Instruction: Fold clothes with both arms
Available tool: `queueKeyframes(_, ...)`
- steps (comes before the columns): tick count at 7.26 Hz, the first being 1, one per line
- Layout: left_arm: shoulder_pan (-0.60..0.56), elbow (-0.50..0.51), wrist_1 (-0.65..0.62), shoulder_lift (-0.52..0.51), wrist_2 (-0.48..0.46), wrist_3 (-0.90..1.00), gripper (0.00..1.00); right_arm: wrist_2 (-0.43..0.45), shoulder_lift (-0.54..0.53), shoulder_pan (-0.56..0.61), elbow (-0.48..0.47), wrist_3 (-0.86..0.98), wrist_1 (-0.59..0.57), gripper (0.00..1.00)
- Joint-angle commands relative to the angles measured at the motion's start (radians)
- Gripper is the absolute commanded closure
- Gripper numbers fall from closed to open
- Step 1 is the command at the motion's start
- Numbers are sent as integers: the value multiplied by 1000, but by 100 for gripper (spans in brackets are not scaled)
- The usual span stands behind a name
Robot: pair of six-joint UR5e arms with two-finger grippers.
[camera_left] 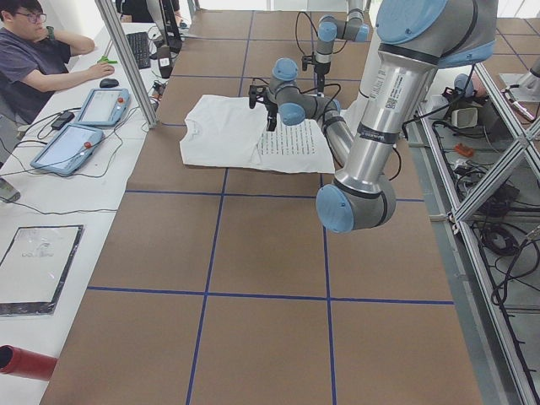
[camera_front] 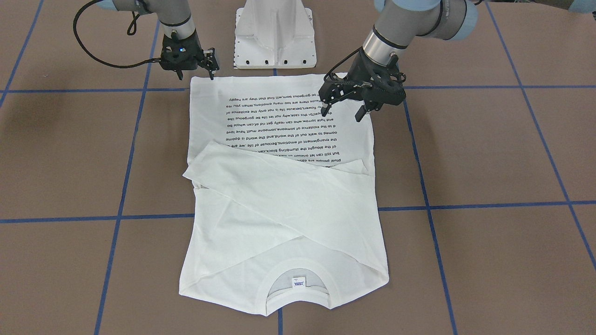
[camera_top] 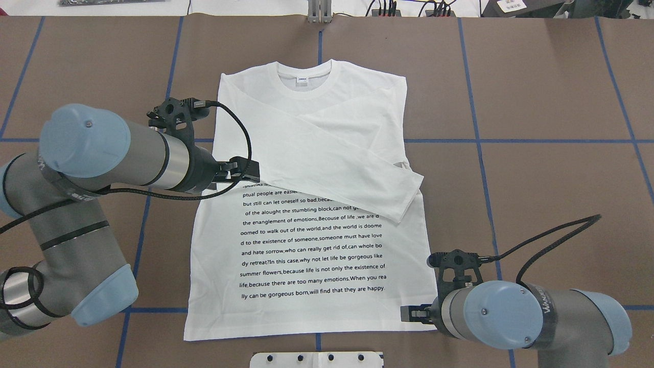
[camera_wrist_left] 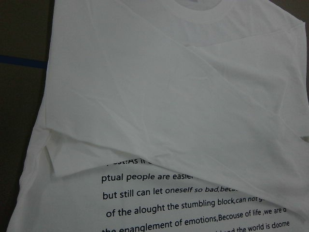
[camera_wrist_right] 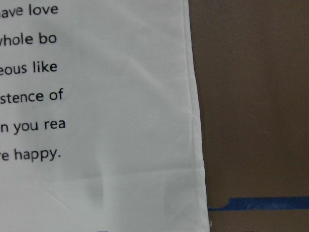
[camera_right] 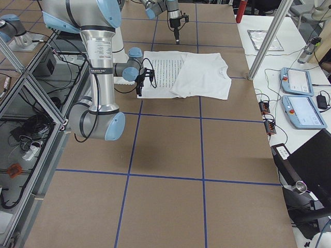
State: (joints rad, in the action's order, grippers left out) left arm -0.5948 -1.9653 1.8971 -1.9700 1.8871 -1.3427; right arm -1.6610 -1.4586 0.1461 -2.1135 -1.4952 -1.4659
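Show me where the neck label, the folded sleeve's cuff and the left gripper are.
neck label (camera_top: 303,79), overhead view, centre of the label.
sleeve cuff (camera_top: 410,200), overhead view, middle of the cuff's end.
left gripper (camera_front: 342,112), front-facing view, midway between its fingertips.

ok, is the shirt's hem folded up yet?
No, the shirt lies full length in the overhead view, its hem flat on the table by the pedestal.

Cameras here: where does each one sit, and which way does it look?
Front-facing: across the table, faces robot; left arm, right arm.
Overhead: behind robot, looks down; both arms.
Exterior left: table's end; left arm near.
Exterior right: opposite end; right arm near.
Left wrist: above T-shirt sleeves; no arm.
Right wrist: above its side edge; no arm.
Shared: every view shows the T-shirt.
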Motion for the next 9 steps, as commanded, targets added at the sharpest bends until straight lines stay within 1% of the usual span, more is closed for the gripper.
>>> queueKeyframes(1,1,2,2,-1,1,0,2,-8,0,-3,29,-3,1,6)
queueKeyframes(2,1,3,4,-1,3,0,2,-10,0,-3,30,-3,1,10)
queueKeyframes(4,1,6,5,-9,3,0,2,-11,0,-3,53,-3,9,25)
queueKeyframes(5,1,6,5,-9,3,0,2,-11,0,-3,49,-5,9,32)
queueKeyframes(6,1,9,5,-10,3,0,2,-13,0,-2,44,-5,7,37)
queueKeyframes(7,1,13,7,-12,3,0,2,-34,0,0,37,-7,9,37)
queueKeyframes(9,1,13,5,-18,3,-1,2,-39,-2,0,40,-7,9,36)
